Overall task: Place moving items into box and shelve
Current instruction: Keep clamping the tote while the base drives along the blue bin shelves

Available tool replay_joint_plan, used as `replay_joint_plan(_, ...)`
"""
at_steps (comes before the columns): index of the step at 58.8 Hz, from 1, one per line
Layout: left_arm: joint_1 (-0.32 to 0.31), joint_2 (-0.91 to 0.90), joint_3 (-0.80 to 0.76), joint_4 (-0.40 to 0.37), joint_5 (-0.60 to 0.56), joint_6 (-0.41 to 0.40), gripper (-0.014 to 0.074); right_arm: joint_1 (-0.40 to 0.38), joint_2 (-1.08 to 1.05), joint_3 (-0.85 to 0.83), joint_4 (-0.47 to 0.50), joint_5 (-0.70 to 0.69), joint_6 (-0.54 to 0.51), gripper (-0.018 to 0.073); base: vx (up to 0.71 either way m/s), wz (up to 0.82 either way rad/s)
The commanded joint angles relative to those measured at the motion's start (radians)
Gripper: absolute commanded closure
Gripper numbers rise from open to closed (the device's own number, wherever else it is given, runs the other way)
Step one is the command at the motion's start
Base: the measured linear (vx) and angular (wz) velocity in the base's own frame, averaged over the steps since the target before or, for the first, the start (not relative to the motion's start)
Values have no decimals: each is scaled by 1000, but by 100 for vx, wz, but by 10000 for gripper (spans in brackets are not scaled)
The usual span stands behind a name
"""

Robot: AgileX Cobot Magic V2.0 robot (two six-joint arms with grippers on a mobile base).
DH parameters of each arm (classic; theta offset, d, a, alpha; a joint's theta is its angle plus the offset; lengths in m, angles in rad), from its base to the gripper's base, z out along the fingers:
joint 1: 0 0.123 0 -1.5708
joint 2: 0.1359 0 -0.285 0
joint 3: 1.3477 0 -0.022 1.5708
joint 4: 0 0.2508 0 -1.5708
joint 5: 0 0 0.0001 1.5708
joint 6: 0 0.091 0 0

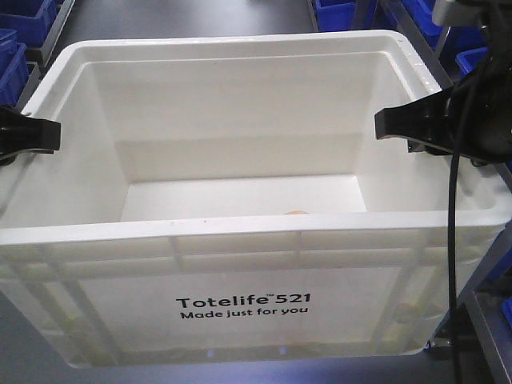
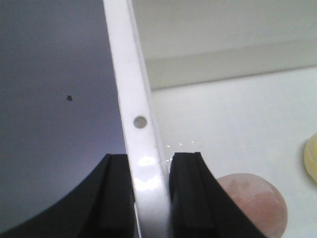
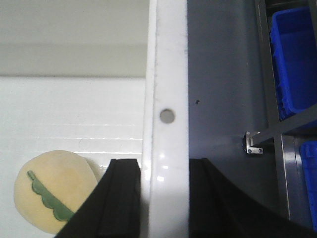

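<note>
Box in the front view is a large white tote with black print, and its long axis runs from left to right, between the two arms. We see the left gripper on the left end wall and the right gripper on the right end wall, so each arm is at its own end and no arm is nearer than the other. On the floor of the box, near the front wall, only the top of one pale round item shows.

In the left wrist view the two black fingers are closed on the rim, one outside and one inside, both touching it. Just beside the inner finger lies a pinkish ball, smooth and matte; a yellow piece shows at the edge.

In the right wrist view the jaws also pinch the rim from both sides. A yellow ball with a dark green stripe lies inside, just beside the inner finger. We judge that the lift must be level and together, otherwise the balls will roll
</note>
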Motion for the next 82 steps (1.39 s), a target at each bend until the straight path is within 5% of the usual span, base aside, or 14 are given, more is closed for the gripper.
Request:
replay_joint_plan(1, -4, -32, -41, 24, -118, 15, 456, -1, -33, -39, -91, -99, -13, 449, 36, -3)
replay_joint_plan(82, -4, -32, -41, 24, -118, 15, 456, -1, -33, -39, -91, -99, -13, 449, 36, -2)
